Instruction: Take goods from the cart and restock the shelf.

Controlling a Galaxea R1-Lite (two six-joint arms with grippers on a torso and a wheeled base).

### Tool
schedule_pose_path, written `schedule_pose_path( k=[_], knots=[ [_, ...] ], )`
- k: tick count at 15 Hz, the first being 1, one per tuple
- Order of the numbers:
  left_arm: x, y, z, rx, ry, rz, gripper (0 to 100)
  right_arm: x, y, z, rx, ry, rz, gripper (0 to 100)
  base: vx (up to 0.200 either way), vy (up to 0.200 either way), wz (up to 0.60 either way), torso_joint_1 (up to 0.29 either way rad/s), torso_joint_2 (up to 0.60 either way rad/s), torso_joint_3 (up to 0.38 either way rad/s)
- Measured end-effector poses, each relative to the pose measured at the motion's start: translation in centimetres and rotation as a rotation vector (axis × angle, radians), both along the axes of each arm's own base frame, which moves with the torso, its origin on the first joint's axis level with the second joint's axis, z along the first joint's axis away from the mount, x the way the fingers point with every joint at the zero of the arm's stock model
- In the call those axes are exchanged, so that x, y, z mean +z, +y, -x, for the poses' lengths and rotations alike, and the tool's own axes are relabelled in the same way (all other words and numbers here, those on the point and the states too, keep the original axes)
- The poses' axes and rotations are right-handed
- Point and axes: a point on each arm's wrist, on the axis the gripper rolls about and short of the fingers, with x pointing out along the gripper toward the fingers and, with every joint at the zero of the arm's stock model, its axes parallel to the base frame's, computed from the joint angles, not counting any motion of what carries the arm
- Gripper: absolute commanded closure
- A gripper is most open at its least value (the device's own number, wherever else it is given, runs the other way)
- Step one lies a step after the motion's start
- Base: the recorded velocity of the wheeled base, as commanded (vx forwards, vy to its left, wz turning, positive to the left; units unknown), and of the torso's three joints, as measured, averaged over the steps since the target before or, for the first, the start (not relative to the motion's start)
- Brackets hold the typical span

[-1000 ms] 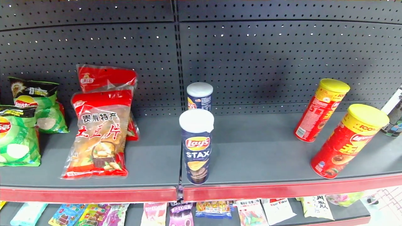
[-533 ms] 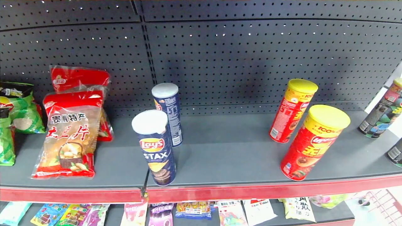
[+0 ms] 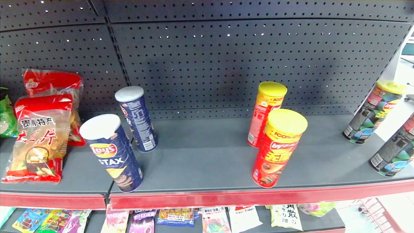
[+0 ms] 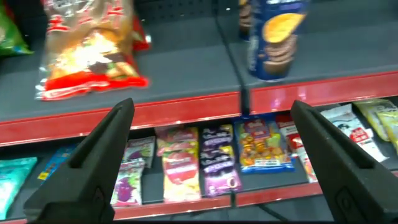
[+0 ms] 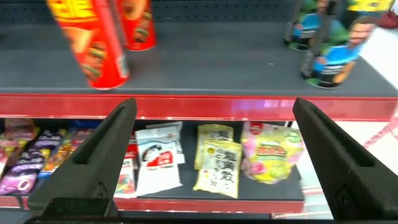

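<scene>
A grey shelf board (image 3: 200, 161) with a red front edge carries two blue chip cans (image 3: 111, 152) (image 3: 137, 118) left of centre. Two red cans with yellow lids (image 3: 279, 147) (image 3: 266, 113) stand right of centre, and two dark cans (image 3: 372, 111) (image 3: 393, 145) at the far right. Red snack bags (image 3: 37, 139) lean at the left. My left gripper (image 4: 211, 104) is open and empty in front of the red shelf edge, below a blue can (image 4: 273, 37). My right gripper (image 5: 214, 102) is open and empty before the same edge, near a red can (image 5: 90, 43) and the dark cans (image 5: 329, 43).
A dark pegboard wall (image 3: 226, 64) backs the shelf. The lower shelf holds several small snack packets (image 3: 181, 216). A green chip bag (image 3: 6, 119) sits at the far left edge. Bare board lies between the blue and red cans. A pink wire frame (image 3: 372, 210) shows at the lower right.
The whole head picture has slid leftward, so the camera has moved right along the shelf. The dark cans have come into view at the right. The goods themselves have not moved.
</scene>
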Motion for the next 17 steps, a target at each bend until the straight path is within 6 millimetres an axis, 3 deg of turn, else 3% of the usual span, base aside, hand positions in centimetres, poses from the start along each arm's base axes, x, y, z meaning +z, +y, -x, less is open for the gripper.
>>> schedule_pose_path(
  k=[8,17],
  knots=[
    [0.0,0.01,0.0,0.004,0.0,-0.001,0,-0.02,-0.01,-0.01,-0.005,0.0,0.0,0,0.0,-0.2,0.0,0.002,0.0,0.001],
    [-0.02,0.0,-0.01,-0.001,0.001,0.007,0,-0.02,-0.02,-0.01,-0.007,0.0,0.001,0,0.0,0.0,0.0,0.0,0.0,0.0]
  ],
)
